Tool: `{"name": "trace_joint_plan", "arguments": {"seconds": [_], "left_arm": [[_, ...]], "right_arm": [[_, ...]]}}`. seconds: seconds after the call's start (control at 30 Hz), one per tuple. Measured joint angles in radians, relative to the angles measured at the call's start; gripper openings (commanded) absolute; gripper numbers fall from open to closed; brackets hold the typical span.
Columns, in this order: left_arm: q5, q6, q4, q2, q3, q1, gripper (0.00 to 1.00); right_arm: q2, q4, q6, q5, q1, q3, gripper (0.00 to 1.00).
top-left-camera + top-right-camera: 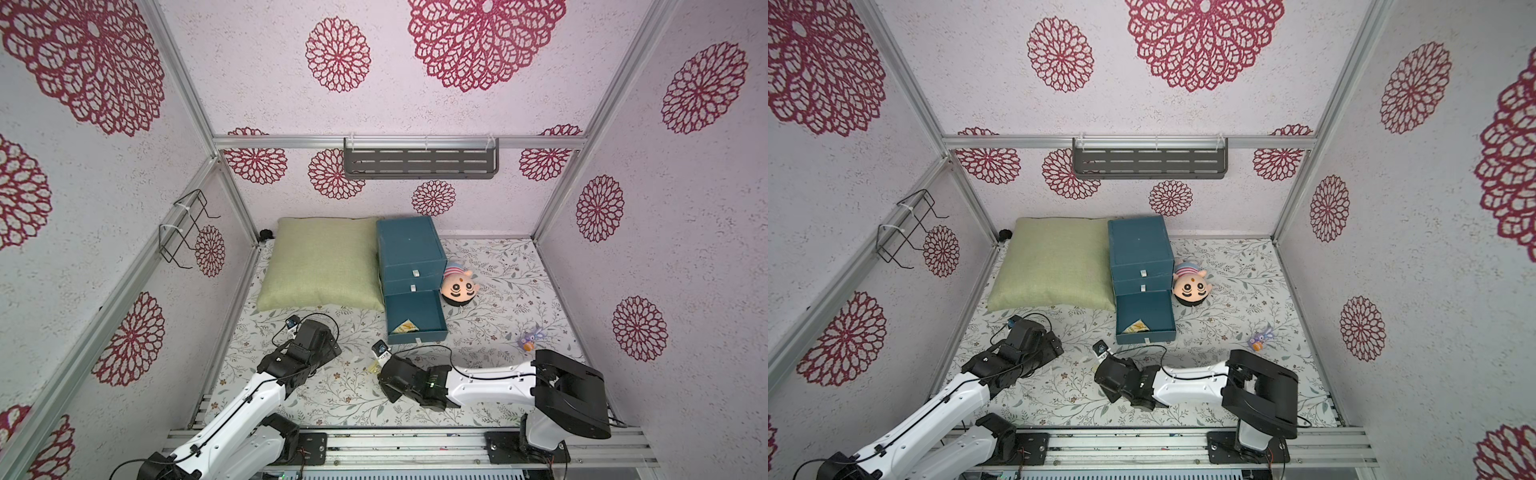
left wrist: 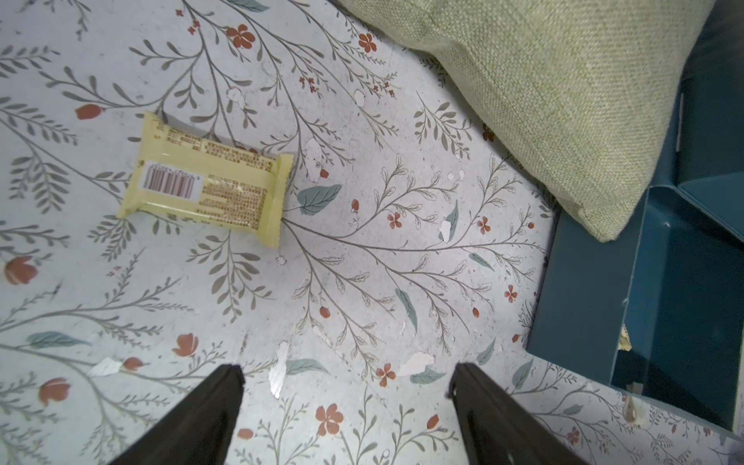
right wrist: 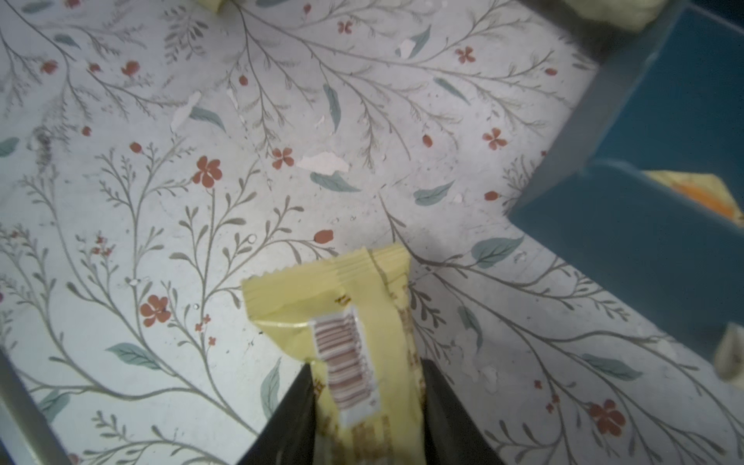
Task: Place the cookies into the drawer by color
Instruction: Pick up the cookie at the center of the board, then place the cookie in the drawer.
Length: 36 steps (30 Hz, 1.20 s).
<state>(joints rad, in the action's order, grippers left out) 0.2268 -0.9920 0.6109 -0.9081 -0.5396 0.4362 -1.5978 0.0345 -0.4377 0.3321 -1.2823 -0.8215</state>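
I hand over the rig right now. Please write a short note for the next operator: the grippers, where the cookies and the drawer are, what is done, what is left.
Left gripper: open, empty, above the table.
Right gripper: shut on a yellow packet, near the bottom drawer.
Second yellow packet: loose on the table ahead of the left gripper.
Bottom drawer: pulled out, third yellow packet inside. Upper two drawers: shut.
Done: one yellow stored.
Left: store the held and the loose packet. No white or black packets in view.

Left of the chest of drawers (image 1: 409, 245), touching it, we see the cushion (image 1: 320, 262); right, the plush toy (image 1: 458, 287); one packet (image 1: 404, 327) in the pulled-out bottom drawer (image 1: 417, 336), second packet (image 2: 209, 181) near the cushion, third packet (image 3: 362, 322) in the right tool (image 3: 368, 364).
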Motion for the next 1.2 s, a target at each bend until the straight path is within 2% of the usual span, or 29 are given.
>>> {"name": "trace_joint_plan", "arguments": {"seconds": [0.17, 0.6, 0.8, 0.97, 1.03, 1.1, 1.2], "left_arm": [[0.009, 0.000, 0.007, 0.002, 0.000, -0.011, 0.89], [0.010, 0.005, 0.006, 0.002, 0.000, -0.033, 0.89], [0.010, 0.008, -0.007, -0.010, 0.011, -0.044, 0.89], [0.007, 0.012, -0.007, -0.014, 0.018, -0.059, 0.89], [0.006, 0.014, -0.006, -0.014, 0.018, -0.066, 0.90], [0.003, 0.018, -0.006, -0.015, 0.018, -0.077, 0.99], [0.000, 0.024, -0.006, -0.019, 0.018, -0.102, 0.97]], "right_arm": [[0.082, 0.018, 0.000, -0.032, 0.079, 0.032, 0.40], [0.263, 0.008, 0.037, -0.104, 0.362, 0.076, 0.40], [0.253, -0.004, 0.066, -0.123, 0.485, 0.072, 0.40], [0.183, -0.010, 0.087, -0.132, 0.546, 0.045, 0.41], [0.153, -0.010, 0.093, -0.144, 0.560, 0.035, 0.44], [0.127, -0.011, 0.105, -0.158, 0.573, 0.027, 0.53], [0.109, -0.015, 0.111, -0.177, 0.585, 0.017, 0.67]]}}
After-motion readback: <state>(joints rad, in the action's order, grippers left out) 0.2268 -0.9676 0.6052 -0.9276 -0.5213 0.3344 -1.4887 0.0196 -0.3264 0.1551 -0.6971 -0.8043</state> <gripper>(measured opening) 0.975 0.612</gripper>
